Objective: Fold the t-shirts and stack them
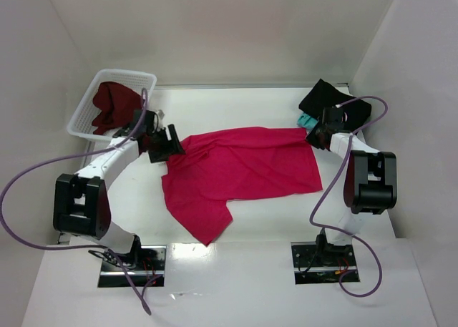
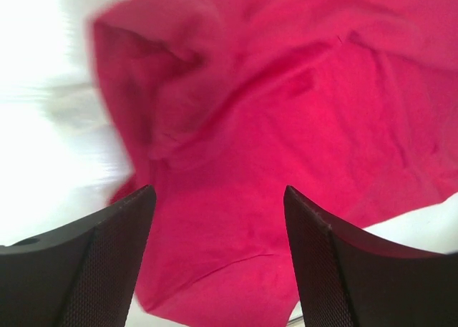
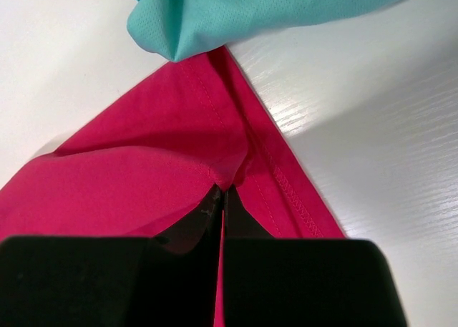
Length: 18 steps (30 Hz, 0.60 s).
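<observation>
White walls close the scene on three sides, and a white tabletop (image 1: 272, 220) carries all the things. Just to the left of the left end effector (image 1: 166, 147), toward the back corner, stands a white lattice basket (image 1: 125, 74). A dark maroon t-shirt (image 1: 113, 105) lies crumpled inside it.

The left end effector (image 2: 220, 194) hangs over the left edge of the crimson-pink t-shirt (image 1: 243, 166). Its two fingers stand well apart and hold nothing. In the left wrist view the pink cloth (image 2: 286, 112) lies below the gap, wrinkled, with a raised fold at the upper left, and bare tabletop shows to the left of the fingers.

From this end effector the crimson-pink t-shirt spreads to the right across the middle of the tabletop, up to the right end effector (image 1: 317, 135). One part of it reaches toward the near edge.

The right end effector (image 3: 223, 191) has its fingers pressed together on a hemmed corner of the crimson-pink t-shirt (image 3: 143, 169), and the cloth puckers at the fingertips. Whether this corner is lifted from the tabletop cannot be told. Just ahead of the fingertips lies a teal t-shirt (image 3: 236, 12), whose edge covers the tip of the pink corner. In the top view only a small piece of the teal t-shirt (image 1: 305, 119) shows beside this end effector. Behind it, in the far right corner, a black t-shirt (image 1: 325, 98) lies in a heap.
</observation>
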### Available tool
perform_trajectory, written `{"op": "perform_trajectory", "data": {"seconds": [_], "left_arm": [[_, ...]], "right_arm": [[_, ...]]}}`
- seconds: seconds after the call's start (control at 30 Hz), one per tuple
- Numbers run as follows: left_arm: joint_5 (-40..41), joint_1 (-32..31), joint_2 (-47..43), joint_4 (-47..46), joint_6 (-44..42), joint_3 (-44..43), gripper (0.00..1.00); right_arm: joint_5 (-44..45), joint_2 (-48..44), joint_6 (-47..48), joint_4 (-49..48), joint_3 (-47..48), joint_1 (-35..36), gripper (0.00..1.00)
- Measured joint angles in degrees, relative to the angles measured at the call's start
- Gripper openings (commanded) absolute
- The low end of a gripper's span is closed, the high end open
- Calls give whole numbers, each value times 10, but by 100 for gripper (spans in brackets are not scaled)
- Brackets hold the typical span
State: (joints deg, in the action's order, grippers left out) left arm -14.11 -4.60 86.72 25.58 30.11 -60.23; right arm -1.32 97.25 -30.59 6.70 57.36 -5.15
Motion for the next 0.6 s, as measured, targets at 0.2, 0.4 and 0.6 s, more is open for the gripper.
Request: {"op": "perform_trajectory", "data": {"seconds": [0.2, 0.4, 0.6], "left_arm": [[50, -94, 5, -19, 31, 16, 76], [99, -90, 58, -30, 47, 31, 73], [129, -89, 91, -38, 49, 31, 70]], "right_arm": [[-7, 7, 0, -1, 0, 0, 0], [-9, 7, 0, -2, 0, 0, 0], [-10, 8, 0, -2, 0, 0, 0]]}}
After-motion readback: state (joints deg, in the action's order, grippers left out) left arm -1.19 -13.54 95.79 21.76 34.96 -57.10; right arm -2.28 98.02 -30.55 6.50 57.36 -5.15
